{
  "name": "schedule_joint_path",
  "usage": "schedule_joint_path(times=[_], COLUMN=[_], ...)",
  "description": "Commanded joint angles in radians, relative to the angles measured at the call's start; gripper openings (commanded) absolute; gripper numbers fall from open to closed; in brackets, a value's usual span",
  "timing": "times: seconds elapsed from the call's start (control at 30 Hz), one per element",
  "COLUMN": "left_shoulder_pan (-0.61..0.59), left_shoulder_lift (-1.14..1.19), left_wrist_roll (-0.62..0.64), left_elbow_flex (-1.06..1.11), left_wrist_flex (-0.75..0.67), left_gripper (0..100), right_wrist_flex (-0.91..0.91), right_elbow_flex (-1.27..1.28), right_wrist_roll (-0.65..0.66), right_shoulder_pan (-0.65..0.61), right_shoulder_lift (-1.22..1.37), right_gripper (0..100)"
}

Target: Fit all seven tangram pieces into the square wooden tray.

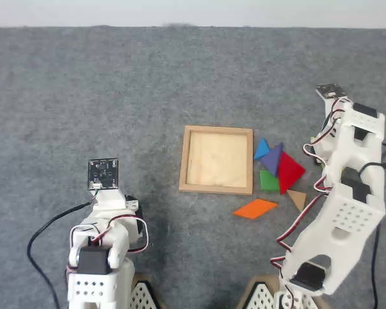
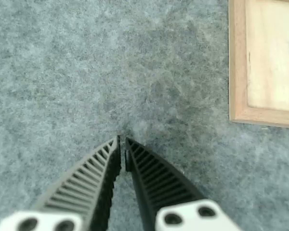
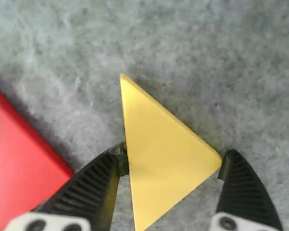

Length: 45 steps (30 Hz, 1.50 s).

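Yellow triangle [image 3: 159, 159] lies flat on the grey worktop [image 3: 221, 57] between the right jaws, which stand apart, one at an edge and the other at a corner. A red piece [image 3: 19, 159] lies just beside. The left jaws are together over bare worktop near the square wooden tray [image 1: 217, 188], which holds no piece. A corner grip would probably slip, so seat both jaws on edges before closing, clear of the red piece.
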Motion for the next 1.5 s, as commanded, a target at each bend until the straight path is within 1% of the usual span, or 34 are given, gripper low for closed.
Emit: schedule_joint_path(times=[0.0,0.07,0.23,0.4,0.5,0.57,0.67,0.73,0.87,1.0,1.2,1.33,1.47], left_shoulder_pan=[-0.006,-0.006,-0.006,-0.006,-0.006,-0.006,-0.006,-0.006,-0.006,-0.006,-0.006,-0.006,-0.006], left_shoulder_lift=[-0.020,-0.020,-0.020,-0.020,-0.020,-0.020,-0.020,-0.020,-0.020,-0.020,-0.020,-0.020,-0.020], left_wrist_roll=[-0.015,-0.015,-0.015,-0.015,-0.015,-0.015,-0.015,-0.015,-0.015,-0.015,-0.015,-0.015,-0.015], left_elbow_flex=[-0.013,-0.013,-0.013,-0.013,-0.013,-0.013,-0.013,-0.013,-0.013,-0.013,-0.013,-0.013,-0.013], left_wrist_flex=[0.005,0.005,0.005,0.005,0.005,0.005,0.005,0.005,0.005,0.005,0.005,0.005,0.005], left_gripper=[1,1,1,1,1,1,1,1,1,1,1,1,1], right_wrist_flex=[0.062,0.079,0.140,0.182,0.150,0.102,0.004,-0.045,-0.113,-0.173,-0.173,-0.171,-0.171], right_elbow_flex=[-0.008,-0.003,-0.002,0.069,0.163,0.229,0.318,0.344,0.370,0.345,0.239,0.181,0.157], right_wrist_roll=[0.003,-0.003,-0.068,-0.075,-0.133,-0.152,-0.150,-0.140,-0.066,-0.060,-0.058,-0.057,0.006], right_shoulder_pan=[0.005,-0.007,-0.031,-0.097,-0.131,-0.127,-0.081,-0.062,-0.054,-0.047,0.008,0.024,0.013], right_shoulder_lift=[-0.051,-0.093,-0.220,-0.363,-0.475,-0.545,-0.598,-0.591,-0.507,-0.395,-0.243,-0.163,-0.105], right_gripper=[24.1,24.1,24.1,24.1,24.5,25.5,32.5,35.1,35.1,35.1,35.1,35.1,35.1])
